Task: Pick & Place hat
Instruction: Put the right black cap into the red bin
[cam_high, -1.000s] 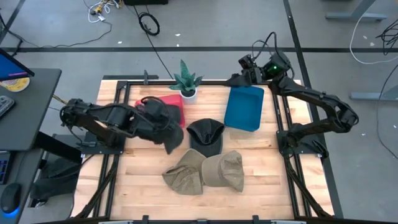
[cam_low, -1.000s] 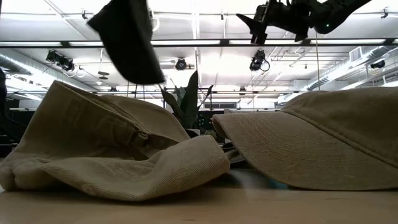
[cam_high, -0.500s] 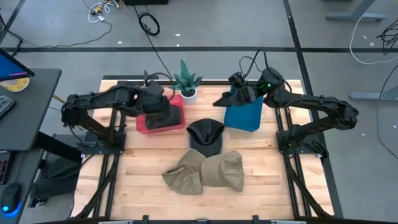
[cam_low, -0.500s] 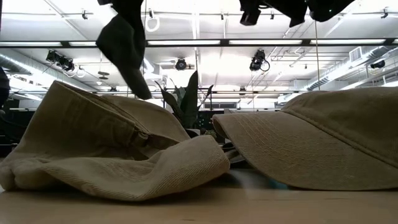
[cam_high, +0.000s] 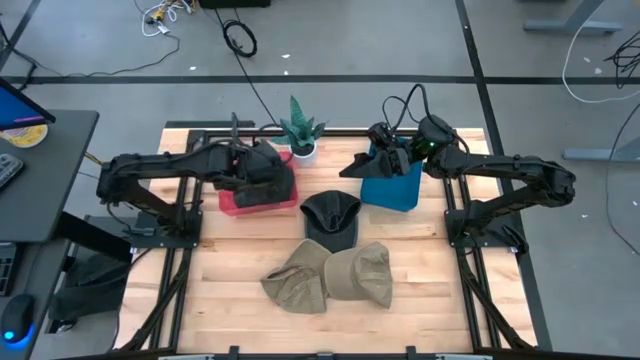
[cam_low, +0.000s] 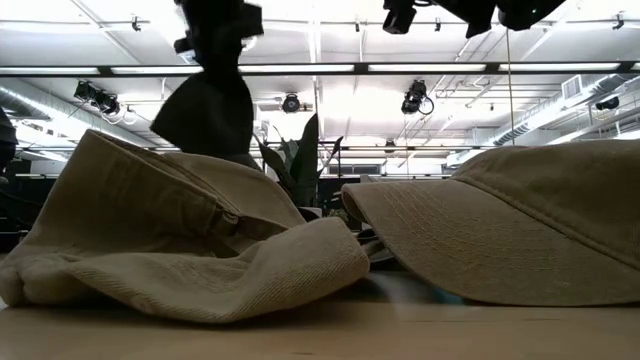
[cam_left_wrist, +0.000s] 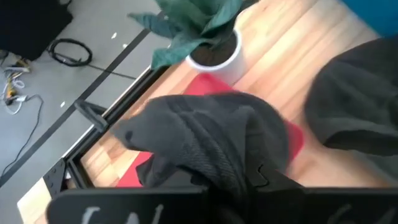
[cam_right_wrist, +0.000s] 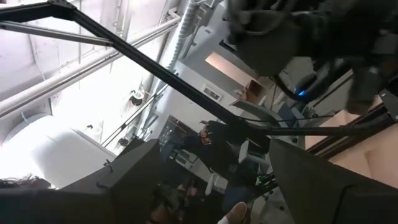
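My left gripper (cam_high: 262, 168) is shut on a dark hat (cam_left_wrist: 211, 134), held above the red tray (cam_high: 232, 200) near the table's far left. In the low view the dark hat (cam_low: 208, 112) hangs below the gripper (cam_low: 215, 25). My right gripper (cam_high: 358, 162) is open and holds nothing; it hovers over the left edge of the blue tray (cam_high: 395, 180), and its wrist view (cam_right_wrist: 211, 180) looks up at the ceiling. A second dark hat (cam_high: 331, 216) lies at mid-table. Two tan hats (cam_high: 298, 280) (cam_high: 366, 272) lie near the front edge. My left gripper holds the dark hat by its upper part (cam_left_wrist: 245, 177), coming from above. The cloth covers the fingers, so the exact place of hold is hidden. The hat is lifted clear and hangs slack below the gripper over the red tray (cam_left_wrist: 293, 138).
A potted plant (cam_high: 300, 132) stands at the far edge between the two trays, close to the held hat. The tan hats (cam_low: 190, 240) (cam_low: 500, 225) fill the low view's foreground. Bare wood shows along the table's left and right sides.
My left gripper carried the dark hat from the table's left middle toward the far edge, over the red tray, then lowered it a little. My right gripper moved from the far edge toward the table's left and near side, over the blue tray.
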